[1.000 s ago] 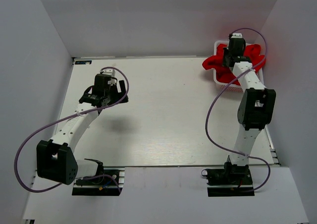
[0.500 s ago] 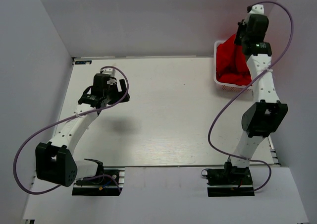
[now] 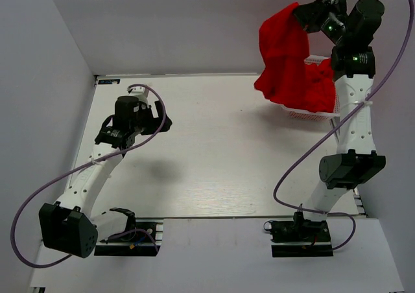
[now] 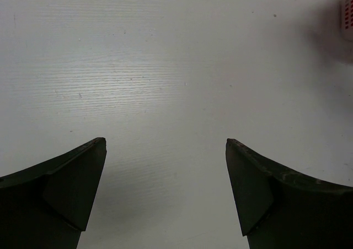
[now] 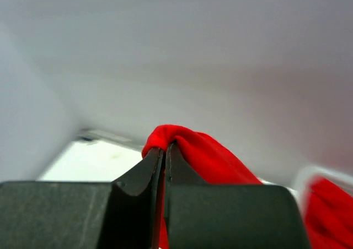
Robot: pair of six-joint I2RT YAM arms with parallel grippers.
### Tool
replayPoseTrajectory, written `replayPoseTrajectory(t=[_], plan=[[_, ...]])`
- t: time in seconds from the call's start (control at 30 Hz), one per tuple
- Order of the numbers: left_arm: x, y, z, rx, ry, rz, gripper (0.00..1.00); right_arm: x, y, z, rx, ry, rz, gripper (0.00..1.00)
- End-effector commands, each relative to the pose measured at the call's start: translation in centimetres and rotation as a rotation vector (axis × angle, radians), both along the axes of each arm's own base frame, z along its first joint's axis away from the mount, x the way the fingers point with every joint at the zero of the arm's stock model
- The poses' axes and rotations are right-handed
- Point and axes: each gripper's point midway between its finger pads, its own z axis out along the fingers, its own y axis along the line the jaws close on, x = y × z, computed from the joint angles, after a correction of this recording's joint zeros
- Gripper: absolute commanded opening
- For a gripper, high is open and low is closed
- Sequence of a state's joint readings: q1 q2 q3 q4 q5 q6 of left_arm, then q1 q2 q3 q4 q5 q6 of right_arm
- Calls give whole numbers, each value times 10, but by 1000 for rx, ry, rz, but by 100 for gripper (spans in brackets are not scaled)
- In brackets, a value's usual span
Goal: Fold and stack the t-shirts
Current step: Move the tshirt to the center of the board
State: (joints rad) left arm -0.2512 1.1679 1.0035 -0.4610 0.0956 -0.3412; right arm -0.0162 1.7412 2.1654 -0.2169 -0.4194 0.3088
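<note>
Right jaws are closed tight on a bunched fold of one soft red t-shirt (image 3: pixel 285 53). The cloth hangs below them in loose, wrinkled drapes, and its low part is over the white plastic lattice basket (image 3: pixel 314 116). Only the right wrist view shows the pinch itself, and also a blurred red heap (image 5: pixel 331 210) by the basket's rim, low and to the right of the jaws. Left jaws stand wide apart with nothing between them, over the pale, fine-grained counter (image 4: pixel 165 67).
</note>
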Motion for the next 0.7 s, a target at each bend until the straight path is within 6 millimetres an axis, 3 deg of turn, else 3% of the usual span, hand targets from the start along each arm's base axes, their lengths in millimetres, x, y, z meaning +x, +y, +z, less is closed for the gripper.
replayPoseTrajectory(t=[0.0,0.17,0.4,0.5,0.53,0.57,0.63,0.67], plan=[[-1,-8,39,-46,-104,-40,100,-62,61,66,77,-187,440,0],[-7,-8,52,-77,-134,-65,100,-110,97,89,122,-221,722,0],[-9,-6,65,-79,-167,-57,100,-145,127,94,127,-231,879,0],[-11,1,61,-55,-141,-23,100,-138,149,46,108,-102,945,0],[-12,3,63,-53,-151,-15,100,-144,149,38,104,-74,949,0],[-13,3,61,-57,-136,-11,100,-127,152,3,115,-5,921,0],[-16,5,56,-57,-128,6,100,-116,150,-72,89,78,799,0],[-17,6,54,-54,-117,6,100,-97,138,-103,119,127,605,0]])
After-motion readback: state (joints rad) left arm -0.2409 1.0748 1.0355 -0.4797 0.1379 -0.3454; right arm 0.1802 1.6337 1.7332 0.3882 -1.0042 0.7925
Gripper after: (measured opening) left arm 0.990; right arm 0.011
